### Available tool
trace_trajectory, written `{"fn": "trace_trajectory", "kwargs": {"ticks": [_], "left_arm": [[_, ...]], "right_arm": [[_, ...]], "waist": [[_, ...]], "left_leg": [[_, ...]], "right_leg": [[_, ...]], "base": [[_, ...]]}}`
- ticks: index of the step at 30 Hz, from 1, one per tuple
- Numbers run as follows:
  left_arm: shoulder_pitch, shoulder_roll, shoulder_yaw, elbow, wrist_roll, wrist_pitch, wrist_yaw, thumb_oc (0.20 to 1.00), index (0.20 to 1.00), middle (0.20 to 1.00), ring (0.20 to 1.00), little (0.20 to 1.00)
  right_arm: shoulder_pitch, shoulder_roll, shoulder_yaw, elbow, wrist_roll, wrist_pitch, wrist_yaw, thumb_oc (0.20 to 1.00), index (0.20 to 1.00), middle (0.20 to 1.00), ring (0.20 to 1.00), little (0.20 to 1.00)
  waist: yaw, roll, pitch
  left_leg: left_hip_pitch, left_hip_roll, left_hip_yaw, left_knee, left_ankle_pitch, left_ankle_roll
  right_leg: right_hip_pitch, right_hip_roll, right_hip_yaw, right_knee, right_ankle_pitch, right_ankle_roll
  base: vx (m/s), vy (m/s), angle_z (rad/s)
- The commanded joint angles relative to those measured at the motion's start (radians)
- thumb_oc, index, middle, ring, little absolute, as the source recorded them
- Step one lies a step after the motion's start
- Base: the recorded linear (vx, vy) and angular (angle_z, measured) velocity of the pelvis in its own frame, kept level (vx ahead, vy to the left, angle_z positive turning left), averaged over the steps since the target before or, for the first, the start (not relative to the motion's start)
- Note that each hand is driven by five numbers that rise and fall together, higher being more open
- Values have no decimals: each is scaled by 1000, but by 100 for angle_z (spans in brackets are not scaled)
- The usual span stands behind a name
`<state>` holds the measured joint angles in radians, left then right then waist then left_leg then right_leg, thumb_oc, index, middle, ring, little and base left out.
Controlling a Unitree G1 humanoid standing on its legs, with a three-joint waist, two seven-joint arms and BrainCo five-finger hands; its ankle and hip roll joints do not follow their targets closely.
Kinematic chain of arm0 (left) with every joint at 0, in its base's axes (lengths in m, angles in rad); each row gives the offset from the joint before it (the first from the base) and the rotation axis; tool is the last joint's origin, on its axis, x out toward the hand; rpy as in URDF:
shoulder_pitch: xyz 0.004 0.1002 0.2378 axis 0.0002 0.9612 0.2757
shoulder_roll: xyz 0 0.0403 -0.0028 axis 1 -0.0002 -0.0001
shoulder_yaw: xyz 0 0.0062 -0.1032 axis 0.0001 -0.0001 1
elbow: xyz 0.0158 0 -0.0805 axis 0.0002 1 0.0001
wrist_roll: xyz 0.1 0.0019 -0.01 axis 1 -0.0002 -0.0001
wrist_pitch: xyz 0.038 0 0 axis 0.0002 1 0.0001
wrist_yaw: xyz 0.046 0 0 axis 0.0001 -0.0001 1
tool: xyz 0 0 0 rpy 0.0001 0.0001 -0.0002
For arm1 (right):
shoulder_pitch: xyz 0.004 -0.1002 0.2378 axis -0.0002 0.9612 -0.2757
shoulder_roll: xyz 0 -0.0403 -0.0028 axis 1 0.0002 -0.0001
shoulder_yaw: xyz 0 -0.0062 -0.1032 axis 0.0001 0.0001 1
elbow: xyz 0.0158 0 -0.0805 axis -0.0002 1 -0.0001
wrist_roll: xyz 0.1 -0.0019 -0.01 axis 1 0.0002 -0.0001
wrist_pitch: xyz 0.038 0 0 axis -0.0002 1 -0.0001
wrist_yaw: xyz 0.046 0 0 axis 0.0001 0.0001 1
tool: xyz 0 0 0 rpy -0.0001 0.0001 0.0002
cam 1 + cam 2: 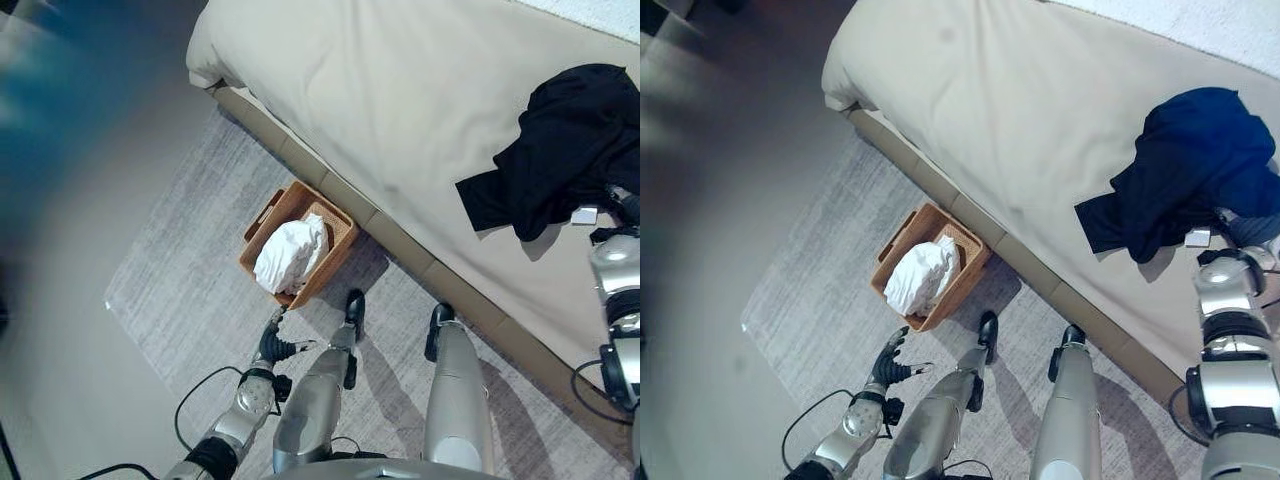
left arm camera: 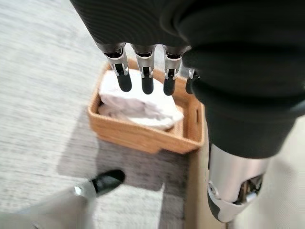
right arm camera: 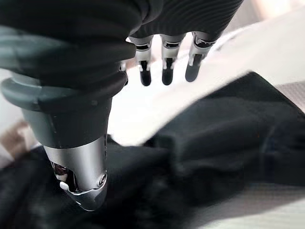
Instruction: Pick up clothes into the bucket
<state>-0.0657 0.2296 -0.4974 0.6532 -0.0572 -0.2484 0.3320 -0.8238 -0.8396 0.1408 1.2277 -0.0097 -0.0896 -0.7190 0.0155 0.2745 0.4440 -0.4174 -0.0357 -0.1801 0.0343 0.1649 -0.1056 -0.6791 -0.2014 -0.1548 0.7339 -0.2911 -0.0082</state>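
hovering over dark garment (image 1: 565, 145) on bed (image 1: 400, 110), right hand (image 3: 164, 67) with fingers straight, gripping nothing, likely poised to grab it. parked low beside basket (image 1: 340, 235) on grey rug (image 1: 180, 260) at bed's edge, left hand (image 2: 143, 71) relaxed open, empty; white cloth (image 1: 290, 255) already inside basket.

Only the left (image 1: 887, 362) hand seemingly hangs with relaxed fingers.

No legible text, label, number or sign on the bed (image 1: 400, 90), basket (image 1: 262, 215), rug (image 1: 190, 270) or dark garment (image 1: 570, 140).
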Motion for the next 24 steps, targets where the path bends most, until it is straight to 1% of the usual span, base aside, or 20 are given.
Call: {"fn": "trace_trajectory", "kwargs": {"ticks": [1,5,7,8,9,14,16,19,20,22,24], "left_arm": [[-54,22,9,3,-9,-11,5,1000,1000,1000,1000,1000],[-51,23,14,8,-33,-12,18,1000,1000,1000,1000,1000],[-44,28,12,-5,-44,-12,16,1000,1000,1000,1000,1000],[-44,28,11,-9,-52,-14,11,1000,1000,1000,1000,1000],[-43,29,12,-8,-55,-13,9,1000,1000,1000,1000,1000],[-49,18,5,17,-43,-10,13,1000,1000,1000,1000,1000],[-54,10,4,39,-38,-9,17,1000,1000,1000,1000,1000],[-61,2,9,63,-35,-13,24,1000,1000,1000,1000,1000],[-61,2,9,63,-35,-13,24,1000,1000,1000,1000,1000],[-65,5,21,71,-32,-14,33,1000,1000,1000,1000,1000],[-73,4,38,101,-29,-13,39,1000,1000,1000,1000,1000]], "right_arm": [[-131,-94,97,11,-51,9,55,1000,1000,1000,1000,1000],[-215,-93,162,33,-43,11,113,1000,1000,1000,1000,1000],[-240,-89,195,37,-36,-2,165,1000,1000,1000,1000,1000],[-262,-91,217,44,-38,-1,173,539,539,539,539,539],[-274,-89,229,39,-41,-3,179,200,200,200,200,200],[-303,-57,260,-30,-60,-25,155,200,200,200,200,200],[-309,-42,259,-66,-57,-35,140,200,200,200,200,200],[-322,-41,258,-181,-65,-54,101,200,200,200,200,200],[-321,-41,257,-181,-66,-54,101,200,200,200,200,200],[-320,-41,245,-267,-56,-67,81,200,200,200,200,200],[-315,-42,227,-357,-55,-80,58,200,200,200,200,200]], "waist": [[3,-9,73],[18,-22,76],[28,-24,76],[29,-26,76],[30,-29,76],[33,-27,76],[30,-25,76],[20,-26,76],[20,-26,76],[13,-31,76],[3,-44,76]], "left_leg": [[4,-15,12,8,-12,12],[-52,-20,20,32,-23,18],[-94,-26,23,64,-30,20],[-112,-28,26,74,-30,20],[-122,-30,26,77,-29,21],[-133,-30,25,64,-19,20],[-122,-30,25,53,-17,20],[-98,-32,26,49,-22,20],[-98,-32,26,49,-23,20],[-82,-32,31,54,-26,19],[-65,-28,38,57,-29,18]], "right_leg": [[79,-11,28,-122,84,76],[-10,-13,48,-66,81,79],[-62,-20,53,-32,78,82],[-82,-25,61,-17,76,83],[-91,-24,63,-13,76,82],[-118,-27,67,0,68,84],[-111,-30,63,-1,66,87],[-88,-32,59,-9,66,89],[-87,-32,59,-10,66,89],[-65,-30,57,-20,69,89],[-40,-26,58,-36,76,89]], "base": [[-34,-59,6],[-18,-50,-4],[-26,-59,-3],[-25,-48,-3],[-24,-40,-2],[-3,-6,0],[1,13,-2],[-14,40,1],[-19,30,2],[-10,24,1],[-21,53,1]]}}
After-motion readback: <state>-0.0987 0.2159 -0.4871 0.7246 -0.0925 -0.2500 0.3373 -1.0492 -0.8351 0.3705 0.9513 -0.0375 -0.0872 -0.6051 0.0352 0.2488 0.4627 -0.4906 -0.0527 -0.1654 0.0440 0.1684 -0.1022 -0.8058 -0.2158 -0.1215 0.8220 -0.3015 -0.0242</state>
